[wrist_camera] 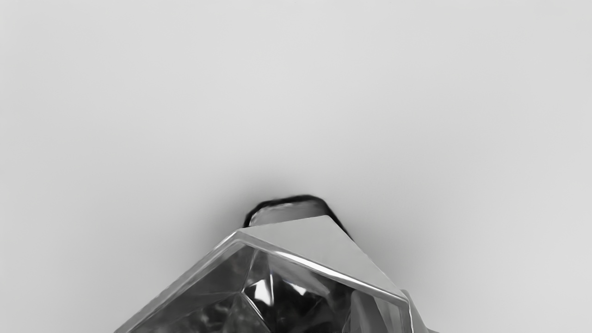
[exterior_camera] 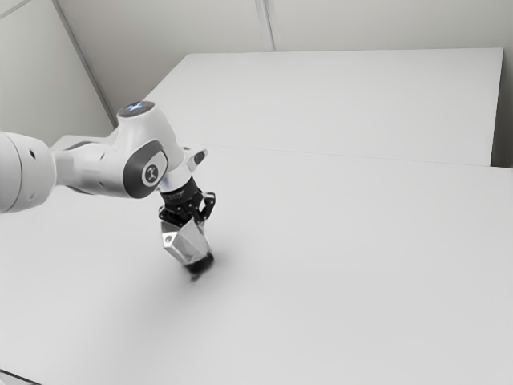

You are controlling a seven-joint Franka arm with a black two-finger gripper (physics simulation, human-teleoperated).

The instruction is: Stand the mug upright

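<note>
And there the mug [exterior_camera: 184, 242] was, tilted right below the jaws, low at the surface [exterior_camera: 345, 265]; how wide they stood, or whether they held it, I couldn't tell. Righting seemed underway; next called for gentle levelling.

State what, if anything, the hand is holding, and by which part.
The mug: the hand appears to pinch its side wall at the rim, one finger inside, the other outside.
</note>
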